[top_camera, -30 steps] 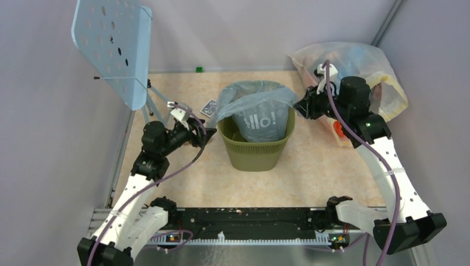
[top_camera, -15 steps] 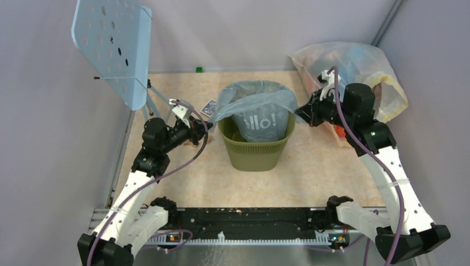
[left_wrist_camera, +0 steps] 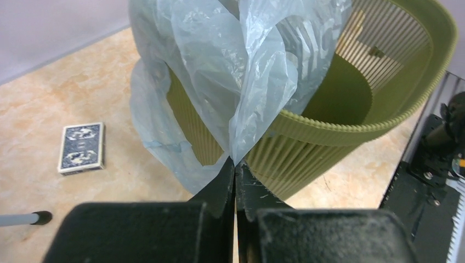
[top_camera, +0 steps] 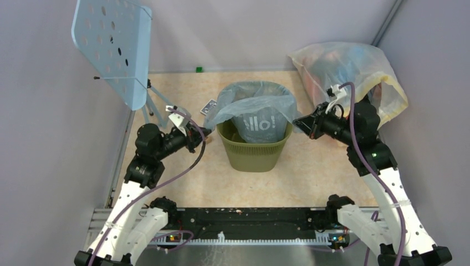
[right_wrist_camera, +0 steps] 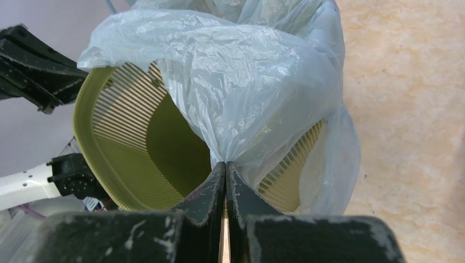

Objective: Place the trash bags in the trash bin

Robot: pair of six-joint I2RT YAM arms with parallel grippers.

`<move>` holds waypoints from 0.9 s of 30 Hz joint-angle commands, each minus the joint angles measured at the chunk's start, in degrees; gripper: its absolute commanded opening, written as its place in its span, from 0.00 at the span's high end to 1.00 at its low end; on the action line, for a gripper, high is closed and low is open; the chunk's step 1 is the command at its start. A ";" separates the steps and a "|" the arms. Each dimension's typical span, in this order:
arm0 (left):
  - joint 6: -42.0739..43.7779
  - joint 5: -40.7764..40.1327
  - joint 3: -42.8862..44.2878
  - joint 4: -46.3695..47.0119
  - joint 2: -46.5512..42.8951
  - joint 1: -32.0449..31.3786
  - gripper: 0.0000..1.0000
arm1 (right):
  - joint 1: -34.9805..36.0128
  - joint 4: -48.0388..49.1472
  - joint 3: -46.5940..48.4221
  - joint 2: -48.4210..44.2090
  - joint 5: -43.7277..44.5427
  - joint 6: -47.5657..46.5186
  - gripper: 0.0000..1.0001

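Above the table, left fingers and right fingers pinch trash bag edges outside trash bin

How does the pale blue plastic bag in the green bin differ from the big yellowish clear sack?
The thin pale blue plastic bag carries white lettering; the big yellowish clear sack shows none. The blue bag hangs slack in the olive-green mesh bin; the sack bulges with coloured items. The left end effector and right end effector pinch the blue bag; neither grips the sack. Both are translucent, crinkly plastic.
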 commanded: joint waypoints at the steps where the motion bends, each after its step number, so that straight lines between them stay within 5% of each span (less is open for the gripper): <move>1: 2.17 5.43 0.96 -3.52 -1.34 0.05 1.00 | -0.09 1.94 -3.82 -2.34 -2.65 3.71 1.00; 9: -0.05 3.43 -0.15 -3.74 -0.48 0.08 1.00 | -0.08 1.70 -5.81 -4.01 -1.91 3.63 1.00; 20: -4.06 2.69 0.74 -1.70 2.01 0.04 1.00 | -0.17 -0.09 4.97 -4.60 -3.87 2.79 1.00; 27: -4.69 -0.43 0.07 -2.57 1.79 0.04 1.00 | -0.14 -5.81 -0.78 -8.11 -2.11 2.19 1.00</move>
